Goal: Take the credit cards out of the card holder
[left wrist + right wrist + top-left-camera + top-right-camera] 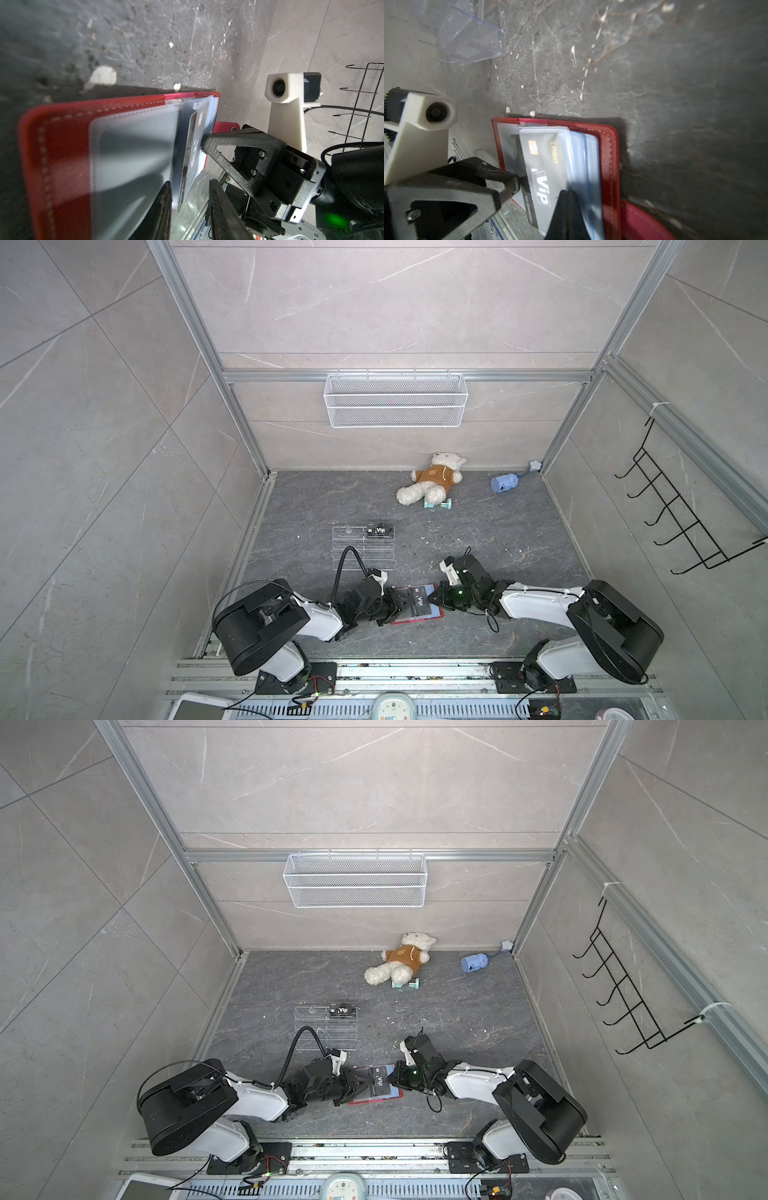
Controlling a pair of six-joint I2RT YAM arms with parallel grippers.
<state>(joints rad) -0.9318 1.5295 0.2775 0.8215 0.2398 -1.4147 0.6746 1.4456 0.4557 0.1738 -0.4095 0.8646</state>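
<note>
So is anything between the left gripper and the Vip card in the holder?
Only the clear sleeve that covers the Vip card. The card's dark edge pokes out toward the left gripper, whose open jaws straddle it. The right gripper pinches the sleeve's other side, off that path.

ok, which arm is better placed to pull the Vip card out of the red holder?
Left. The left gripper stands open around the edge of the Vip card, ready to close and pull. The right gripper is shut, tip on the plastic sleeve, apparently steadying the card holder.
</note>
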